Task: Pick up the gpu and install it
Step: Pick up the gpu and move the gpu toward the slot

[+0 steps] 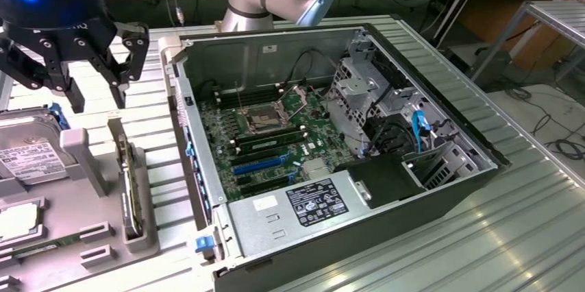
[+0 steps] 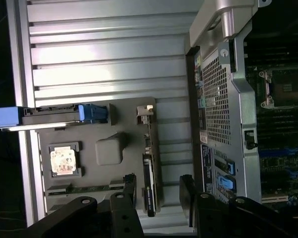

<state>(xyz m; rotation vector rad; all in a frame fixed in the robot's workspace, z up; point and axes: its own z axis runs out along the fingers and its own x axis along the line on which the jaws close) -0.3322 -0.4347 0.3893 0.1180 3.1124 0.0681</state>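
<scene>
gpu: the thin flat dark card with a silver metal end bracket (image 1: 126, 172) is standing on its long edge in a slot of the grey moulded holder tray (image 1: 92, 162), just beside the open computer's outer wall.
handling: it is likely light and stiff but fragile. the faces are carrying small parts and the lower edge is carrying contacts, so pinching across the bare upper edge near mid-length, or close to the bracket, looks safest. the thin board may tip if it is taken off-centre.
jaws: the black gripper (image 1: 96, 93) is hovering above the tray with its jaws spread wide apart and holding nothing. in the wrist view the fingers (image 2: 125, 198) are lining up on either side of the card without touching it.
tray neighbours: a boxy silver hard drive with a white label (image 1: 23, 151), a square processor chip (image 1: 14, 220) and a narrow green memory stick (image 1: 41, 245) are sitting in the other pockets.
target: the black tower case (image 1: 475, 168) is lying open on the ribbed metal bench (image 1: 512, 237), exposing the green motherboard (image 1: 274, 134).
progress: the card is not yet lifted.
</scene>
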